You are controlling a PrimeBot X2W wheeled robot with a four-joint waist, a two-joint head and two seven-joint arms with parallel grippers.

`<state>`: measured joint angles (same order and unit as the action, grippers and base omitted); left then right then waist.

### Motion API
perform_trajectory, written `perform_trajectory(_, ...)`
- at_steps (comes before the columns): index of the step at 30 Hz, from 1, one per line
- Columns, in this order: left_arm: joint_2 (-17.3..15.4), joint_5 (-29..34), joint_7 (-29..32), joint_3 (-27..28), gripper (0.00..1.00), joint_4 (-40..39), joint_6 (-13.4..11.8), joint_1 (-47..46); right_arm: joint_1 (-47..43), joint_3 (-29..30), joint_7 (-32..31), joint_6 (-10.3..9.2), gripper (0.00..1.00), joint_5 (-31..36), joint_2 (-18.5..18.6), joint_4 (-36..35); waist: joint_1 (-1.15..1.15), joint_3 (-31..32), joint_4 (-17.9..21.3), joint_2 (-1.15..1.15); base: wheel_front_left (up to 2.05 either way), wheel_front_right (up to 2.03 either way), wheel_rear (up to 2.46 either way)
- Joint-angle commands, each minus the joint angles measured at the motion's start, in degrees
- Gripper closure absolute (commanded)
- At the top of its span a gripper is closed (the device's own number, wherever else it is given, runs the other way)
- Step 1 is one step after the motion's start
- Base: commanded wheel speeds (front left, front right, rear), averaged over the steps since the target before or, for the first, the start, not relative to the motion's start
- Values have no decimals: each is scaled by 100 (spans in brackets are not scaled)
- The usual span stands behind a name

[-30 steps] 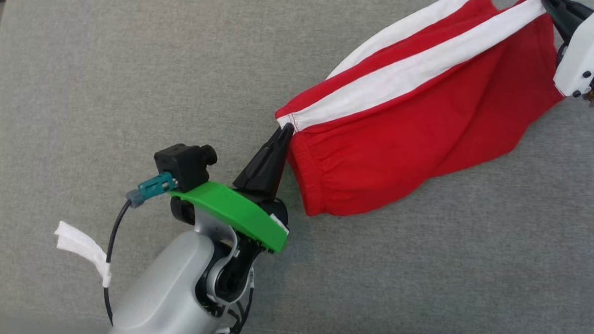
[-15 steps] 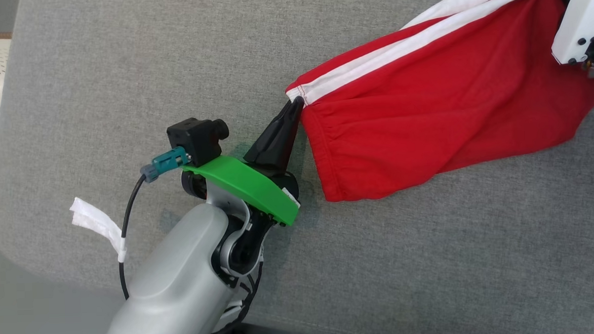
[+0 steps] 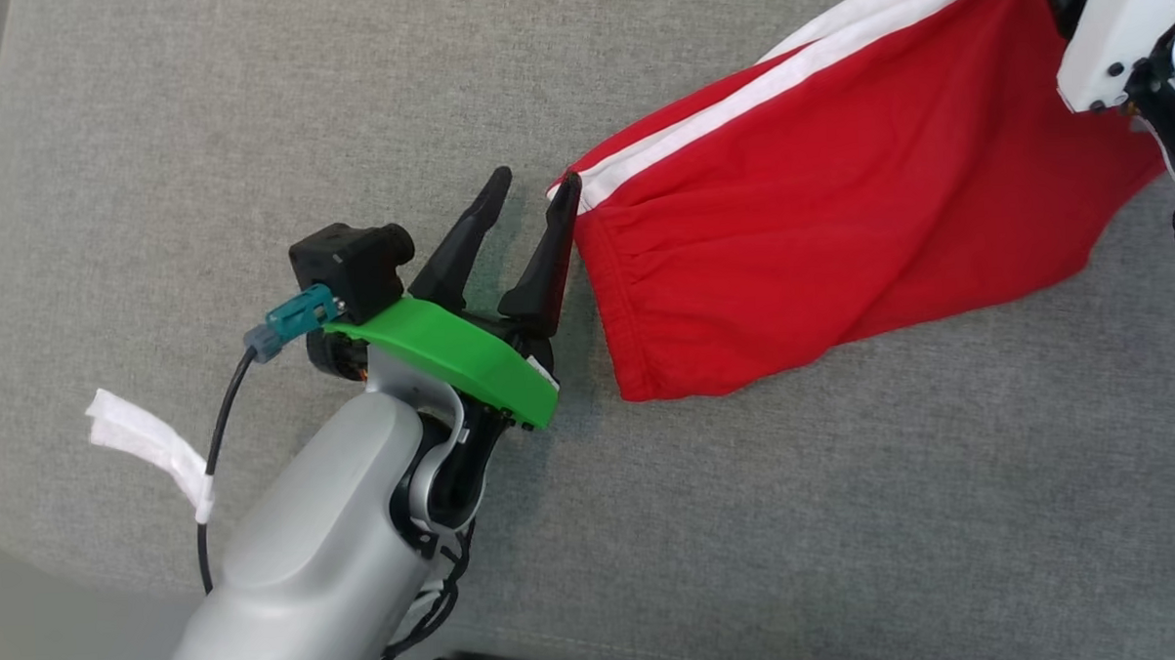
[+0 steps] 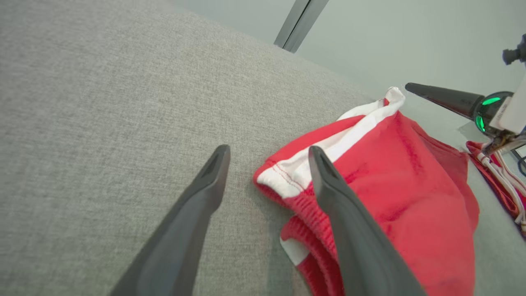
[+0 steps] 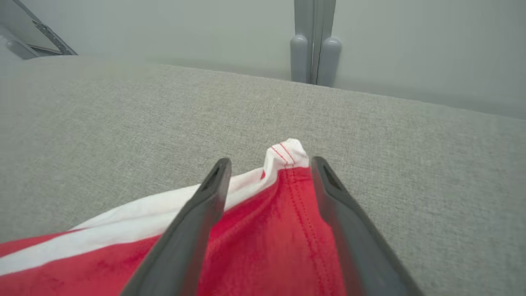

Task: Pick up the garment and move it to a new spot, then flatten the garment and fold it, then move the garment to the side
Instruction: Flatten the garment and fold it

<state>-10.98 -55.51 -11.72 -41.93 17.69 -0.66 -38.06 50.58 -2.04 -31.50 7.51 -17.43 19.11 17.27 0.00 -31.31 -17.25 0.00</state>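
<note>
The garment [image 3: 838, 214] is a pair of red shorts with a white side stripe, lying stretched across the grey cushion [image 3: 199, 109]. My left gripper [image 3: 531, 181] is open, its right finger touching the waistband corner [image 4: 283, 176], which rests on the cushion. In the right wrist view my right gripper [image 5: 271, 162] is open too, with the far white-tipped corner [image 5: 287, 152] lying between its fingers. Its white wrist housing [image 3: 1114, 28] sits at the head view's top right, over the garment's far end. One right finger [image 4: 444, 98] shows in the left wrist view.
The cushion's rounded edge [image 3: 28, 545] runs along the lower left, with floor beyond it. A white tape tag [image 3: 152, 448] hangs from the left arm's cable. A grey post [image 5: 314, 45] stands behind the cushion's far edge. Bare cushion spreads left and below the garment.
My left gripper has opened and let go of the waistband corner. The garment has dropped from hanging taut to lying flatter. The head camera has shifted.
</note>
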Motion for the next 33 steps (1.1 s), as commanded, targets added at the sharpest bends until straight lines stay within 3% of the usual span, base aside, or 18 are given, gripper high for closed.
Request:
perform_trajectory(1,-106,167,-77,40,0,-132,-112,93,-72,-62,23,-5,0,48,48,-103,0,114,82,0,0,0,0)
perform_trajectory(7,-425,862,-316,291,0,-1025,-567,495,-354,-318,-554,-7,0,308,215,-374,0,247,196,0,0,0,0)
perform_trajectory(11,-318,1527,-346,756,0,-1705,-742,923,-479,-128,-826,-6,0,668,283,-379,0,166,119,0,0,0,0)
perform_trajectory(15,-71,2252,-345,1170,0,-2054,-604,1475,-536,108,-1043,-6,0,950,220,-246,0,33,0,0,0,0,0)
perform_trajectory(21,394,2925,-346,1690,0,-2032,-142,2082,-630,428,-1309,-1,0,883,-99,161,0,-32,-140,0,0,0,0)
perform_trajectory(22,435,3022,-346,1774,0,-2027,-79,2142,-651,466,-1330,0,81,767,-180,206,0,-7,-142,0,0,0,0)
perform_trajectory(23,482,3116,-347,1874,0,-2019,5,2233,-682,555,-1344,0,100,624,-261,247,0,32,-133,0,0,0,0)
perform_trajectory(33,733,3669,-346,2734,0,-1766,475,3077,-1074,2090,-961,-8,100,171,-224,118,0,797,194,0,0,0,0)
